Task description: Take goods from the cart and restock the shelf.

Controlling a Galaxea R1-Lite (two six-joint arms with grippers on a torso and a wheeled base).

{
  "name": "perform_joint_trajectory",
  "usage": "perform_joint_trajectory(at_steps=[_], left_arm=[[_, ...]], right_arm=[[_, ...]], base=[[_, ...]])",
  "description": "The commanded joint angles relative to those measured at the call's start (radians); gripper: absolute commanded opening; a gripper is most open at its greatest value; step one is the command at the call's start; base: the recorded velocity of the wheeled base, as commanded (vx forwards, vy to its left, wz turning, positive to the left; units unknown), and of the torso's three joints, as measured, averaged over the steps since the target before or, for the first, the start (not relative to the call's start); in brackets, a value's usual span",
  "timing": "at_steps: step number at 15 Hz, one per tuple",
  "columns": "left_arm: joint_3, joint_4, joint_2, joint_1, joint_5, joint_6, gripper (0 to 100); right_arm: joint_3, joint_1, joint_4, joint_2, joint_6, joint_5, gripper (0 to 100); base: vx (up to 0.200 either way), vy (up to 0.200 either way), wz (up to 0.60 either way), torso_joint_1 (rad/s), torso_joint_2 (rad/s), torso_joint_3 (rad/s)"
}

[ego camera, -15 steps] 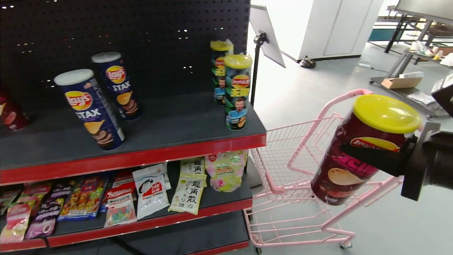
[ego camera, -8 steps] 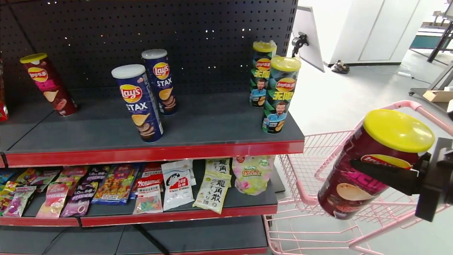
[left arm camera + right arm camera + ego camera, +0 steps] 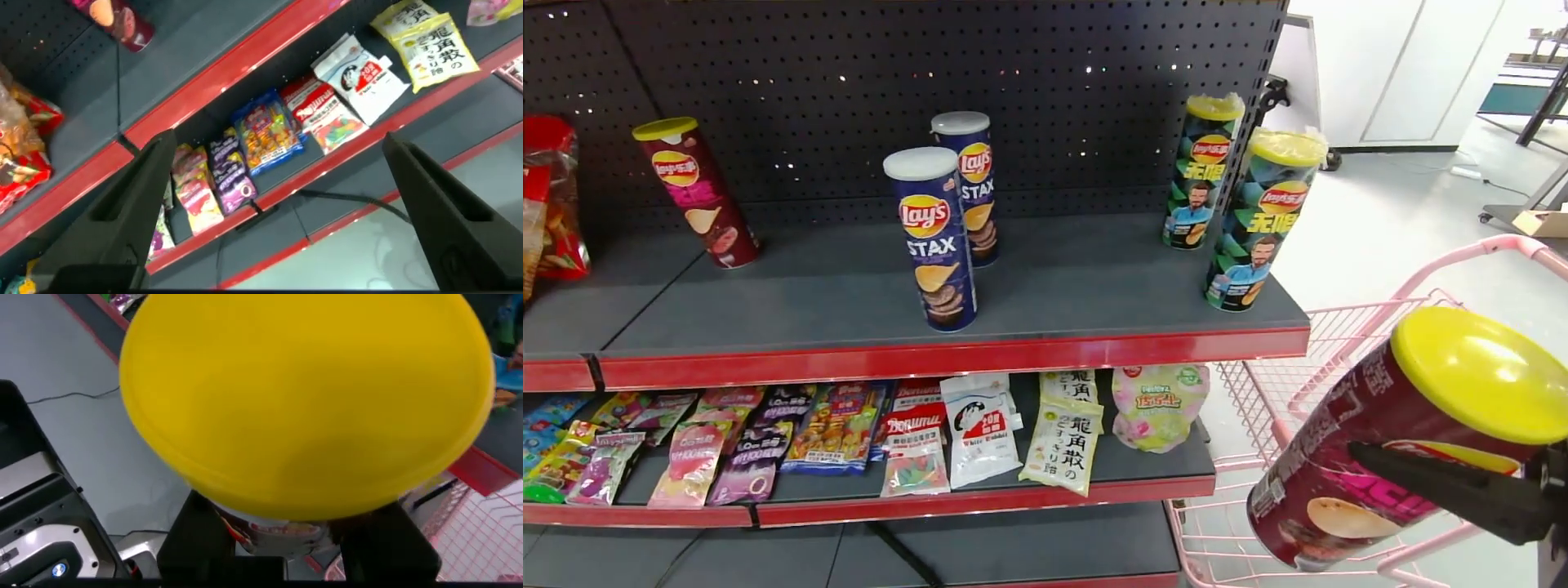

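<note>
The right gripper's [image 3: 1392, 467] fingers pinch a maroon chip can [image 3: 1339, 494] with a yellow lid, held tilted by the pink cart [image 3: 1494, 245]. The left gripper's [image 3: 278, 143] fingers are spread and empty, facing the snack bags [image 3: 265, 139] on the lower shelf [image 3: 980, 502]. Farther off, the upper shelf [image 3: 947, 358] carries two blue cans [image 3: 934, 237] at its middle, two green cans [image 3: 1258, 220] at its right end, and a matching maroon can [image 3: 696, 192] toward the left.

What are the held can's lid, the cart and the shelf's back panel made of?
Lid: probably plastic, glossy yellow, moulded rim.
Cart: seemingly pink-coated metal wire, a thin grid.
Back panel: likely dark painted metal, evenly punched holes showing light.
</note>
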Motion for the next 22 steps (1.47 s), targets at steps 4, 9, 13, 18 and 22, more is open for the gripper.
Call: perform_joint_trajectory(at_steps=[4,9,13,18,22], left_arm=[[-0.002,0.001,-0.011,0.000,0.003,0.000,100],[-0.005,0.001,-0.012,0.000,0.004,0.000,100],[-0.005,0.001,-0.014,0.000,0.004,0.000,100],[-0.005,0.001,-0.015,0.000,0.004,0.000,100],[-0.005,0.001,-0.020,0.000,0.004,0.001,100]], right_arm=[[-0.016,0.033,-0.011,0.052,-0.001,-0.007,0],[-0.020,0.036,-0.010,0.055,-0.001,0.025,0],[-0.019,0.071,-0.010,0.052,-0.002,0.022,0],[-0.019,0.088,-0.010,0.054,-0.002,0.021,0],[-0.019,0.106,-0.010,0.058,-0.011,0.022,0]], base=[[0.000,0.200,0.00,0.001,0.00,-0.004],[0.000,0.200,0.00,0.004,0.00,0.001],[0.000,0.200,0.00,0.001,0.00,0.002],[0.000,0.200,0.00,0.001,0.00,0.002],[0.000,0.200,0.00,0.004,0.00,0.002]])
